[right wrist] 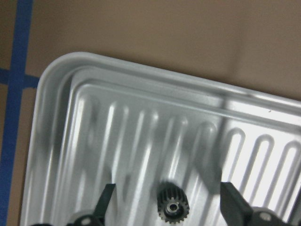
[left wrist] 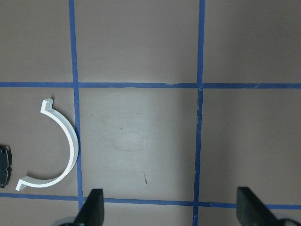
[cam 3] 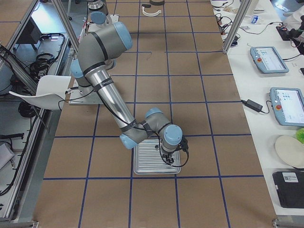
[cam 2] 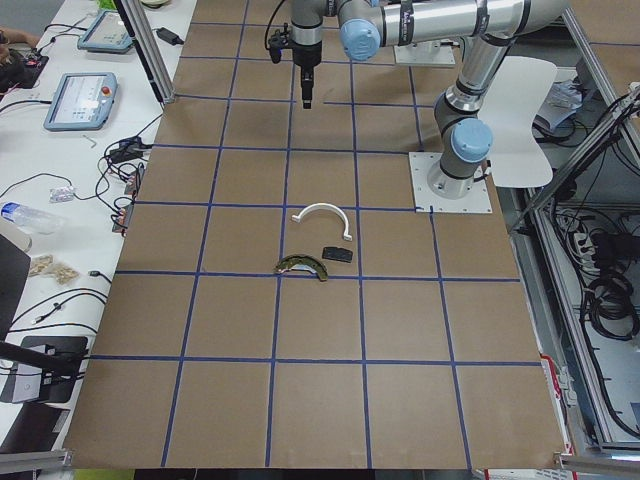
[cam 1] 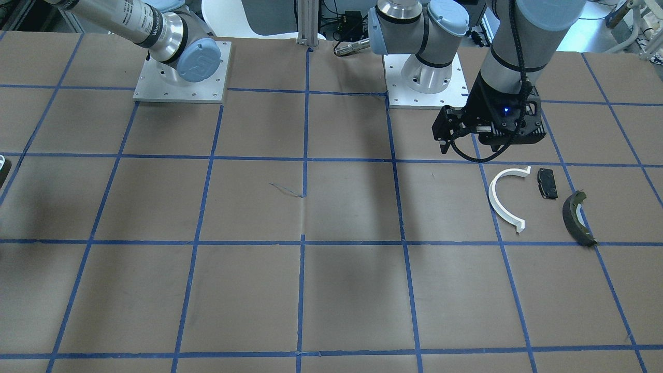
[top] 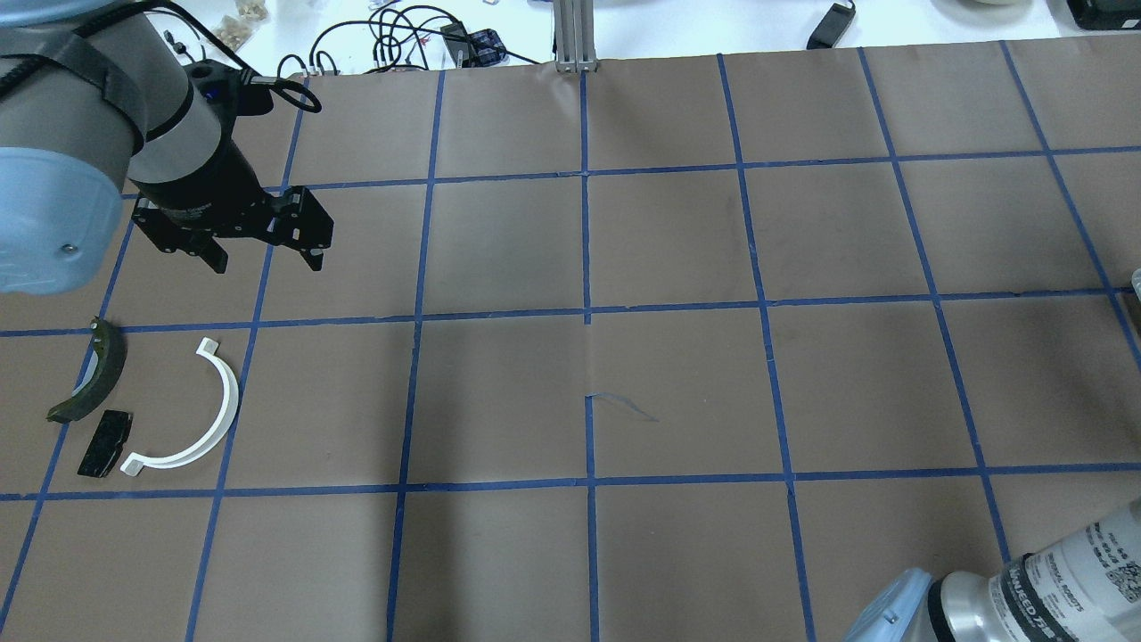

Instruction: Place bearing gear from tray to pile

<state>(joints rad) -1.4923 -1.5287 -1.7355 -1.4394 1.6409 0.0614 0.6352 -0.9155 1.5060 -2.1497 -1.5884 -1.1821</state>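
Bearing gear between spread right jaws — near tray corner; left jaws spread.

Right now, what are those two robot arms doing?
The right gripper hangs open over a metal tray. A small black gear lies in the tray between its fingers, not yet grabbed. The left gripper is open too, above the table beside the pile: a white half-ring, a black pad and a curved dark shoe. The gear has to go there.
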